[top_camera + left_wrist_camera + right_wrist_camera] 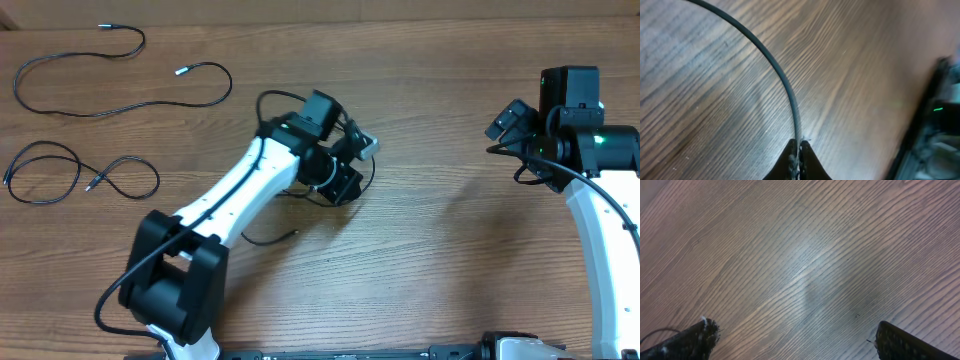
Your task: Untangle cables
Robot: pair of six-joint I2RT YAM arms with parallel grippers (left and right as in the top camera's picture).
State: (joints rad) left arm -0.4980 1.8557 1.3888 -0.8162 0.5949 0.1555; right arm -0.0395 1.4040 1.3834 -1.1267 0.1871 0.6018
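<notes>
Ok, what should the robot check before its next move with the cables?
1. Left grip: ok. The left gripper is shut on a cable.
2. Right hand free: ok. The right gripper is open over the bare table and holds nothing.
3. Held cable free of knots: cannot tell. The left arm hides that spot from overhead.
4. Other cables clear: ok. A long cable and a looped cable lie far off to one side.
5. Strand beside the left arm joined to the held cable: cannot tell.
</notes>
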